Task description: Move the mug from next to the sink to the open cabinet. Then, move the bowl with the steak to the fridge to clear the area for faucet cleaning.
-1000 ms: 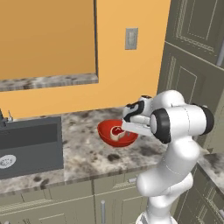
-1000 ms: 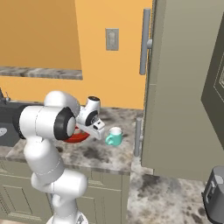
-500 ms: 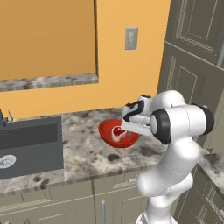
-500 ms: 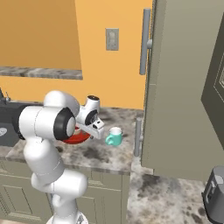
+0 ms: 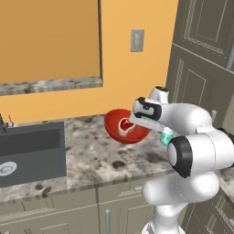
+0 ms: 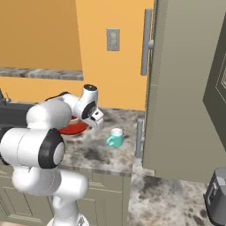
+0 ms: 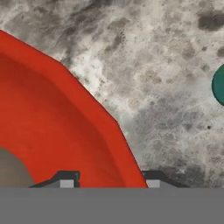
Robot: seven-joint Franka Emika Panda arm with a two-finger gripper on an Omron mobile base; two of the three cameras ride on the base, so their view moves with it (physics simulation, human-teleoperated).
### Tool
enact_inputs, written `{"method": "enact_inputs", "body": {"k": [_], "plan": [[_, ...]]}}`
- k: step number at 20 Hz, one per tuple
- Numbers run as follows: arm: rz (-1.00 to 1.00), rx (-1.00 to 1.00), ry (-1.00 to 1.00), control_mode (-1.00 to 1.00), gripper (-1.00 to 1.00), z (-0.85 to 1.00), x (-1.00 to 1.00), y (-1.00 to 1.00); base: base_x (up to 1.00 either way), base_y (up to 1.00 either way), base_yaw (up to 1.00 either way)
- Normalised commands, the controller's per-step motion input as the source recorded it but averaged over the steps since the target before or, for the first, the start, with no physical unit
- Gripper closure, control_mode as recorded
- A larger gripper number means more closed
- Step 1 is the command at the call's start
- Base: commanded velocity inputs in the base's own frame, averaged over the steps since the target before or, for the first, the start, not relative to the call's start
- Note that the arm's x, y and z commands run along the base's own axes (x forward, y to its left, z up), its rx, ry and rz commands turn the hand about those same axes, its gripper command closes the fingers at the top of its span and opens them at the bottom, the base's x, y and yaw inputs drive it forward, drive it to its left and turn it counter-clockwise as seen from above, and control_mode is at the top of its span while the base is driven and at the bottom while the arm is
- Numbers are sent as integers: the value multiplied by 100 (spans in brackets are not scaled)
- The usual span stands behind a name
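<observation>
Holding steak (image 5: 124,126): red bowl (image 5: 114,126), tilted.

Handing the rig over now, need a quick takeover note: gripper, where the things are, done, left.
Gripper: shut on the rim of the round shallow bright red bowl, one finger inside, one outside.
Bowl: tilted, looks clear of the speckled stone counter, right of the dark grey sink; flat red steak inside.
Small teal-green mug: upright on the counter beside the tall taupe-grey cabinet door, not on a shelf.
Done: bowl gripped.
Left: bowl to fridge; mug into cabinet.
</observation>
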Motion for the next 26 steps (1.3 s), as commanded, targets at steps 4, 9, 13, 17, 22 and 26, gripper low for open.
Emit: {"method": "enact_inputs", "body": {"k": [4, 9, 13, 17, 22, 26], "plan": [[0, 1, -28, -100, 100, 100, -52, 0, 0, 0, 0], [-1, 0, -29, -100, 100, 100, -56, 0, 0, 0, 0], [-4, 0, -16, -100, 100, 84, -24, 0, 0, 0, 0], [-2, 0, 0, -100, 100, 94, 0, 0, 0, 0, 0], [-3, 0, 6, -100, 100, 24, 7, 0, 0, 0, 0], [9, 0, 1, 100, 100, -1, -14, 3, -35, 11, 29]]}}
